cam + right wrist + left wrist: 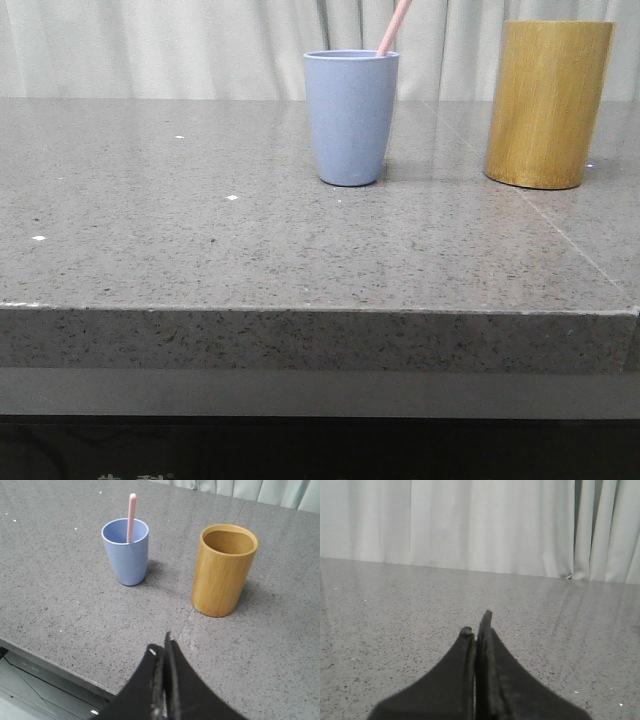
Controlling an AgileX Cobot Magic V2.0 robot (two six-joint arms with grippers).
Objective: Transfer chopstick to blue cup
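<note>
The light-blue cup stands on the grey stone table, near its middle. A pale pink chopstick stands inside it, leaning right over the rim. Both show in the right wrist view: the cup and the chopstick. My right gripper is shut and empty, above the table's near edge, well apart from the cup. My left gripper is shut and empty over bare table, with no task object in its view. Neither gripper shows in the front view.
A taller tan bamboo holder stands right of the blue cup; its inside looks empty in the right wrist view. White curtains hang behind the table. The table's front edge runs across the front view.
</note>
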